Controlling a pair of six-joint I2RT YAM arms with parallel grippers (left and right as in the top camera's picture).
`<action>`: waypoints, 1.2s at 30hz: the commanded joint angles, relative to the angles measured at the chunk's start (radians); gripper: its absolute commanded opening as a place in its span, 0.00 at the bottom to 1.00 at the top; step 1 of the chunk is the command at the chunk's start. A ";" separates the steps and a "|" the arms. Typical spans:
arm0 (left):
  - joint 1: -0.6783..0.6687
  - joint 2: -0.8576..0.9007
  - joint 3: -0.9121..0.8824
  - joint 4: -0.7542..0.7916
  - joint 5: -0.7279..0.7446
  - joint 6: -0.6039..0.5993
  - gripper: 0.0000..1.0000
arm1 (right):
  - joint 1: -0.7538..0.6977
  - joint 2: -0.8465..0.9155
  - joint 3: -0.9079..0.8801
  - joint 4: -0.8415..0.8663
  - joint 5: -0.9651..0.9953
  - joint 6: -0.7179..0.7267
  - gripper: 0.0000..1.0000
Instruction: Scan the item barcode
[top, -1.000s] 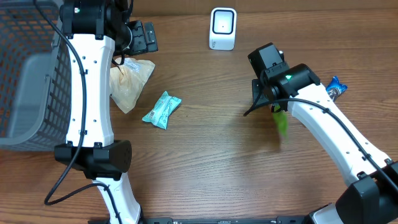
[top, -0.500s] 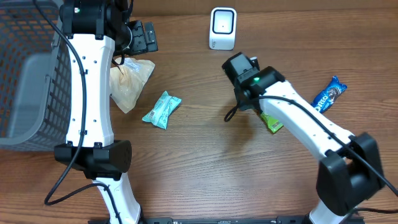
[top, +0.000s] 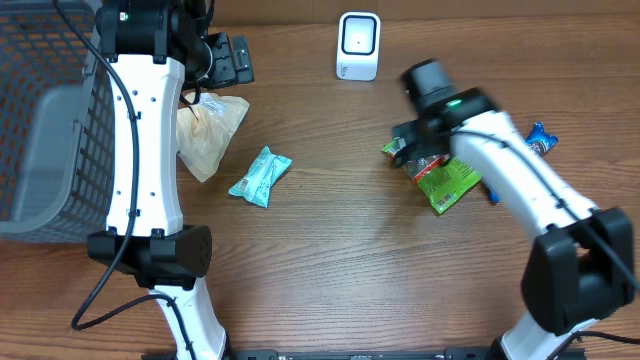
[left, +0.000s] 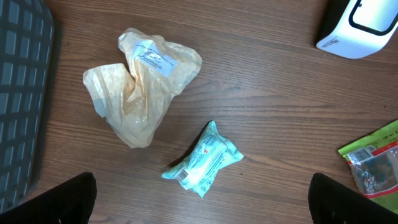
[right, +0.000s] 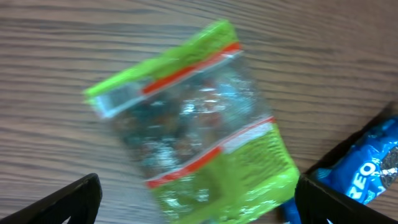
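A green snack packet (right: 193, 134) with a clear window and red stripes lies flat on the wooden table, also seen in the overhead view (top: 447, 182). My right gripper (right: 199, 208) hovers over it, open, its dark fingertips (right: 68, 199) on either side and clear of the packet; the overhead view shows this gripper (top: 420, 150) blurred. The white barcode scanner (top: 358, 45) stands at the table's back centre. My left gripper (left: 202, 202) is open and empty, high above a teal packet (left: 205, 162) with a barcode at its end.
A crumpled yellowish bag (top: 208, 135) lies beside the teal packet (top: 260, 176). A blue Oreo packet (right: 367, 165) sits right next to the green one. A grey mesh basket (top: 50, 130) fills the left edge.
The right gripper carried the green packet toward the scanner, opened, then swung back right. The packet now lies on the table. The left arm has not moved.
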 joint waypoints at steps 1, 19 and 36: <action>-0.001 -0.015 -0.006 0.001 0.002 0.004 1.00 | -0.135 0.015 0.024 0.007 -0.231 -0.188 1.00; -0.001 -0.015 -0.006 0.001 0.002 0.004 1.00 | -0.370 0.236 0.011 0.140 -0.589 -0.630 0.98; -0.001 -0.015 -0.006 0.001 0.002 0.004 1.00 | -0.368 0.328 0.006 0.044 -0.819 -0.635 0.56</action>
